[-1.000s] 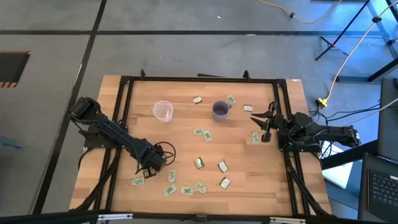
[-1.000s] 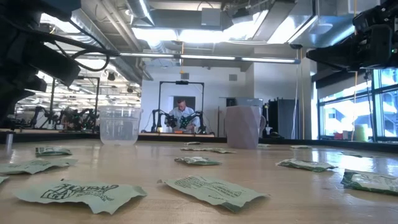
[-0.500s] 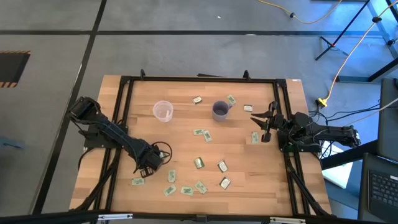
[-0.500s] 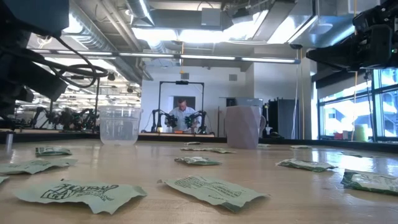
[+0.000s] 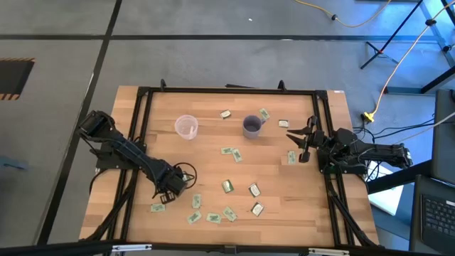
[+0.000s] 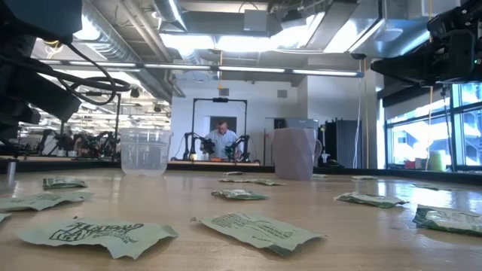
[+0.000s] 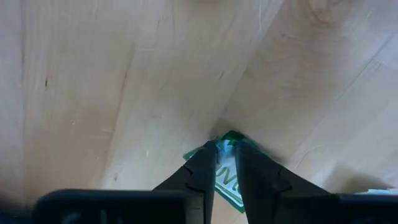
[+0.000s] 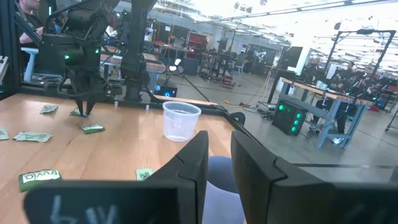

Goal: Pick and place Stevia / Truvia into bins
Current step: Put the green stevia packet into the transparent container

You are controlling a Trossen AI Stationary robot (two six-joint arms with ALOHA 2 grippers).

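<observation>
Several green-and-white Stevia / Truvia packets (image 5: pixel 227 186) lie flat on the wooden table. The bins stand at the back: a clear plastic cup (image 5: pixel 185 126) and a purple-grey mug (image 5: pixel 252 126). My left gripper (image 5: pixel 169 193) points straight down near the table's left front, its fingers closed in on one packet (image 7: pixel 227 177). My right gripper (image 5: pixel 298 144) waits level above the table's right side, its fingers a little apart with nothing between them (image 8: pixel 219 155). My left gripper pinches the packet between its two fingertips (image 7: pixel 206 163), which come from above and point down. A narrow strip of the packet's middle (image 7: pixel 225 169) shows between them, and its green edge (image 7: pixel 232 137) sticks out past the tips. The packet rests on the table.
Another packet (image 5: pixel 157 208) lies close to my left gripper, toward the near edge, and more lie along the front (image 5: pixel 212 215). A black frame (image 5: pixel 142 107) runs round the table. In the low view, the cup (image 6: pixel 144 152) and mug (image 6: pixel 294 153) stand behind the packets; a person sits far behind.
My left arm has sunk a little toward the table over the packet and then held still. My right arm has kept still, and no packet on the table has shifted.
</observation>
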